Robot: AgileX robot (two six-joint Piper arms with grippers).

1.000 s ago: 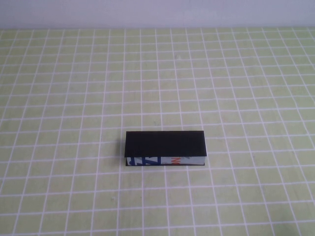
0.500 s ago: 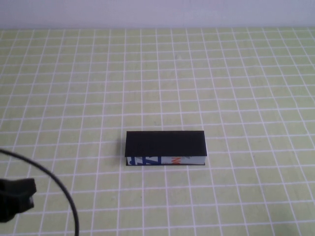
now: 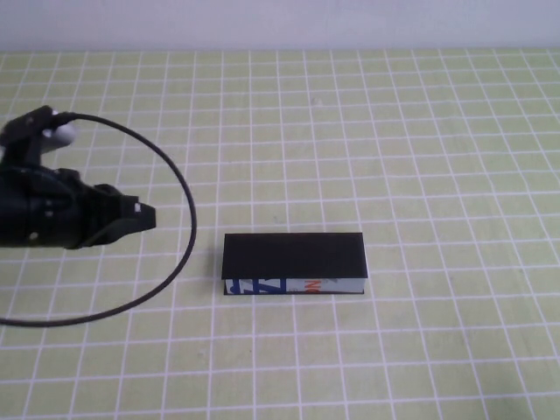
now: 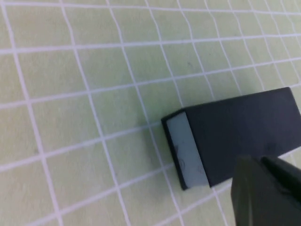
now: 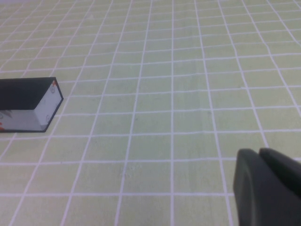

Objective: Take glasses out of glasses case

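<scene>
The glasses case (image 3: 293, 264) lies flat on the green, white-gridded table mat (image 3: 420, 140), a little nearer the robot than the middle of the mat, its long side running left to right. Its black lid is down flat on the box, and the white front side with blue and orange print faces the robot. The glasses do not show in any view; the lid hides the inside of the case. The left gripper (image 3: 144, 216) hangs over the mat to the case's left, well apart from it and a little farther from the robot than the case's left end, with its tip pointing toward the case. It touches nothing and holds nothing. Its fingers are together. A black cable (image 3: 179, 184) loops from the arm in a wide arc over the mat between the gripper and the case. In the left wrist view the case's (image 4: 235, 139) short white end and black lid show past the gripper's (image 4: 265, 193) dark tip, which hides part of the lid. The right gripper (image 5: 268, 188) shows only in its own wrist view, low over bare mat, far from the case (image 5: 29, 104), which lies off toward the robot's left; its fingers are together too.
</scene>
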